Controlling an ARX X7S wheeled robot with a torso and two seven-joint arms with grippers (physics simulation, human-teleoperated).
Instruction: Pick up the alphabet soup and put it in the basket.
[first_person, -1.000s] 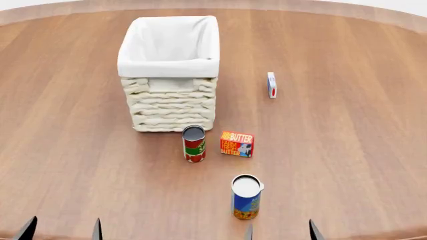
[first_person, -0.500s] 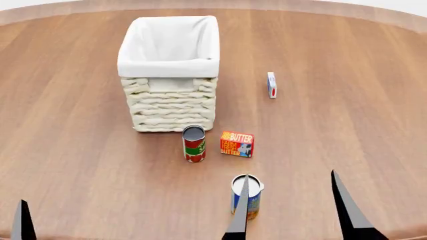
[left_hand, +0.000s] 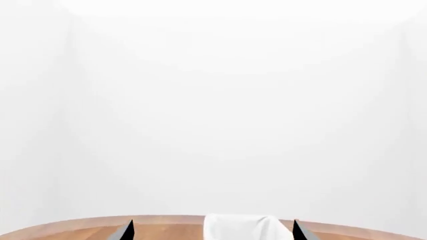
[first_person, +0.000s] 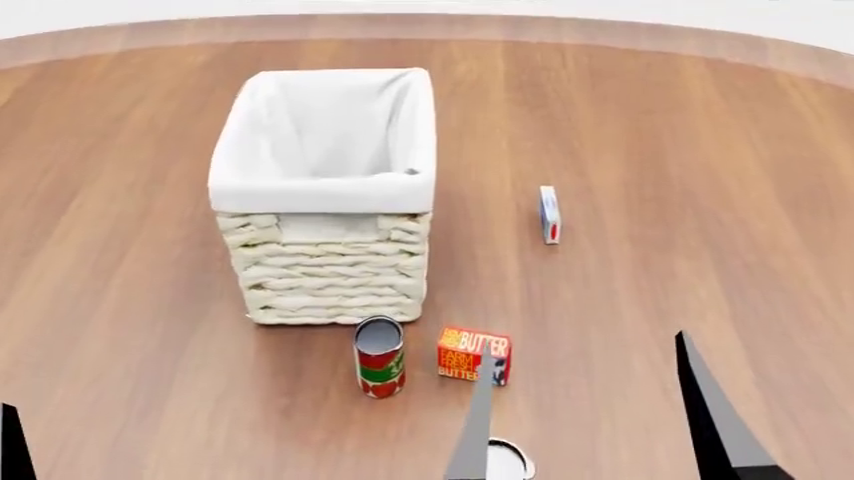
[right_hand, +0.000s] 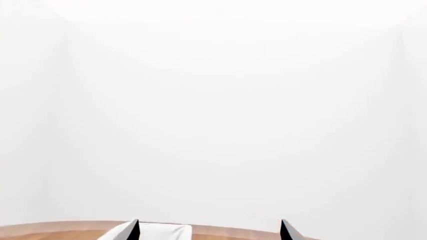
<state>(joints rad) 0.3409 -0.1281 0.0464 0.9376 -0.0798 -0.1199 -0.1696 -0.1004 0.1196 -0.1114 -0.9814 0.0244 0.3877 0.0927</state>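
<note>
I see one alphabet soup (first_person: 507, 460) can, only its white top showing at the head view's six o'clock edge, upright on the table (first_person: 694, 140). My right gripper (first_person: 594, 425) hangs over it, fingers spread wide, one finger (first_person: 471, 430) crossing the can's rim. One red-and-green can (first_person: 379, 357) and one butter box (first_person: 474, 355) stand at twelve o'clock from the soup, side by side. One basket (first_person: 327, 200) sits beyond them, one small white box (first_person: 549, 214) at its three o'clock. My left gripper (left_hand: 212, 231) shows its fingers apart in its wrist view.
</note>
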